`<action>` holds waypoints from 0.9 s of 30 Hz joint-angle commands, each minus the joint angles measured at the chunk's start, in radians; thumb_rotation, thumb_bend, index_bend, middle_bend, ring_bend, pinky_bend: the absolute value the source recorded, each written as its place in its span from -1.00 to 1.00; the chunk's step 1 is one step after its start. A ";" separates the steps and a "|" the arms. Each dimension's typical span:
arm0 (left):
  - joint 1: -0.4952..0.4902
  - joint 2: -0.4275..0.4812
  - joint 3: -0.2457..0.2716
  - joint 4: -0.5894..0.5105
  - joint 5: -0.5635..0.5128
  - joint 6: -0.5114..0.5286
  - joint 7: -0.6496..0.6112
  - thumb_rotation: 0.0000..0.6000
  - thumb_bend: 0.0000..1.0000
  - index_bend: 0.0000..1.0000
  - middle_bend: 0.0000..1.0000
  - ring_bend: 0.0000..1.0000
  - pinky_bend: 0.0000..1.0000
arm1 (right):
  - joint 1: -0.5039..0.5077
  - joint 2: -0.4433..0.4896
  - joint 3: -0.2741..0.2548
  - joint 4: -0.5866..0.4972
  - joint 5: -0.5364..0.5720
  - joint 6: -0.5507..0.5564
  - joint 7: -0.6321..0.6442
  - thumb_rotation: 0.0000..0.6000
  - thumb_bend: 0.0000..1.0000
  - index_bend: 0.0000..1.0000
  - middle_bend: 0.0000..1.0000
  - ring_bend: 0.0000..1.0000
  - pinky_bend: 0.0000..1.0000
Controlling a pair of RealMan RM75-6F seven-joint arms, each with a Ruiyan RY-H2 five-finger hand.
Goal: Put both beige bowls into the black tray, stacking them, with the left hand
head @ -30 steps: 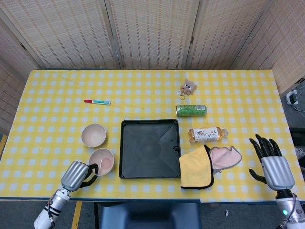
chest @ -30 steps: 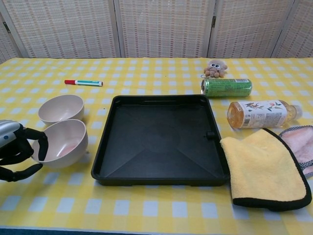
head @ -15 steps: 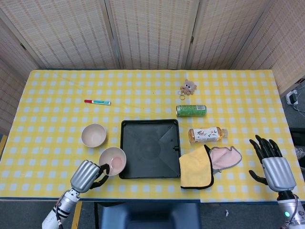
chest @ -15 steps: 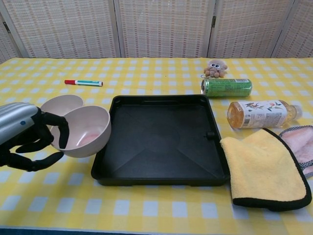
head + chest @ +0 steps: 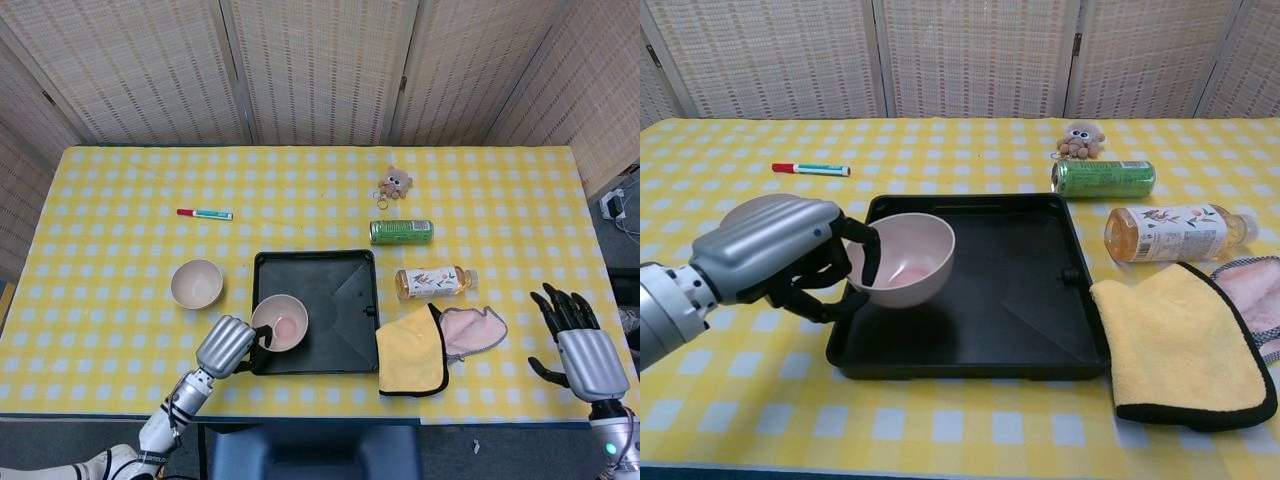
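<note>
Bowl one (image 5: 281, 322), beige with a pinkish inside, hangs over the left part of the black tray (image 5: 340, 290), pinched at its left rim by the left hand (image 5: 227, 346), whose dark fingers (image 5: 868, 250) hook over the edge. Whether the bowl touches the tray floor cannot be told. Second beige bowl (image 5: 196, 283) sits on the worktop (image 5: 120, 250) left of the tray, apart from it. To the right lie a yellow cloth (image 5: 411, 352), a pink cloth (image 5: 472, 329), a tea bottle (image 5: 432, 282) and a green can (image 5: 401, 231). At the near right edge, the right hand (image 5: 578, 347) holds nothing, fingers spread.
</note>
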 commanded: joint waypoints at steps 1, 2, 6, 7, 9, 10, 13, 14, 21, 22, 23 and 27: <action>-0.029 -0.044 -0.024 0.056 -0.017 -0.010 0.011 1.00 -0.11 0.20 1.00 1.00 1.00 | 0.000 0.003 0.004 0.004 0.011 -0.004 0.001 1.00 -0.49 -1.00 -1.00 -1.00 -1.00; -0.038 -0.059 -0.028 0.076 -0.021 -0.013 0.014 1.00 -0.11 0.20 1.00 1.00 1.00 | 0.000 0.003 0.005 0.006 0.017 -0.007 -0.003 1.00 -0.49 -1.00 -1.00 -1.00 -1.00; -0.065 -0.100 -0.042 0.130 -0.034 -0.025 0.007 1.00 -0.11 0.20 1.00 1.00 1.00 | 0.002 0.005 0.009 0.009 0.037 -0.020 0.001 1.00 -0.49 -1.00 -1.00 -1.00 -1.00; -0.071 -0.109 -0.045 0.143 -0.035 -0.025 0.006 1.00 -0.11 0.20 1.00 1.00 1.00 | 0.002 0.005 0.011 0.011 0.042 -0.023 0.003 1.00 -0.49 -1.00 -1.00 -1.00 -1.00; -0.085 -0.132 -0.052 0.172 -0.041 -0.027 -0.001 1.00 -0.11 0.20 1.00 1.00 1.00 | 0.004 0.007 0.015 0.013 0.054 -0.030 0.010 1.00 -0.49 -1.00 -1.00 -1.00 -1.00; -0.089 -0.143 -0.055 0.185 -0.044 -0.026 -0.002 1.00 -0.11 0.20 1.00 1.00 1.00 | 0.005 0.008 0.016 0.014 0.058 -0.032 0.013 1.00 -0.49 -1.00 -1.00 -1.00 -1.00; -0.100 -0.187 -0.059 0.239 -0.047 -0.011 0.014 1.00 -0.12 0.19 1.00 1.00 1.00 | 0.006 0.009 0.022 0.019 0.068 -0.035 0.017 1.00 -0.49 -1.00 -1.00 -1.00 -1.00; -0.103 -0.205 -0.063 0.259 -0.049 -0.003 0.012 1.00 -0.12 0.17 1.00 1.00 1.00 | 0.007 0.008 0.023 0.021 0.072 -0.037 0.017 1.00 -0.49 -1.00 -1.00 -1.00 -1.00; -0.117 -0.239 -0.067 0.306 -0.050 0.026 -0.020 1.00 -0.26 -0.30 1.00 1.00 1.00 | 0.011 0.006 0.030 0.031 0.091 -0.049 0.018 1.00 -0.49 -1.00 -1.00 -1.00 -1.00; -0.117 -0.238 -0.067 0.306 -0.050 0.029 -0.020 1.00 -0.28 -0.33 1.00 1.00 1.00 | 0.011 0.006 0.031 0.032 0.093 -0.050 0.018 1.00 -0.49 -1.00 -1.00 -1.00 -1.00; -0.117 -0.236 -0.066 0.304 -0.051 0.031 -0.021 1.00 -0.29 -0.36 1.00 1.00 1.00 | 0.012 0.005 0.031 0.033 0.095 -0.052 0.017 1.00 -0.49 -1.00 -1.00 -1.00 -1.00; -0.103 -0.190 -0.062 0.249 -0.054 0.054 -0.022 1.00 -0.31 -0.44 1.00 1.00 1.00 | 0.016 0.000 0.033 0.034 0.102 -0.060 0.011 1.00 -0.49 -1.00 -1.00 -1.00 -1.00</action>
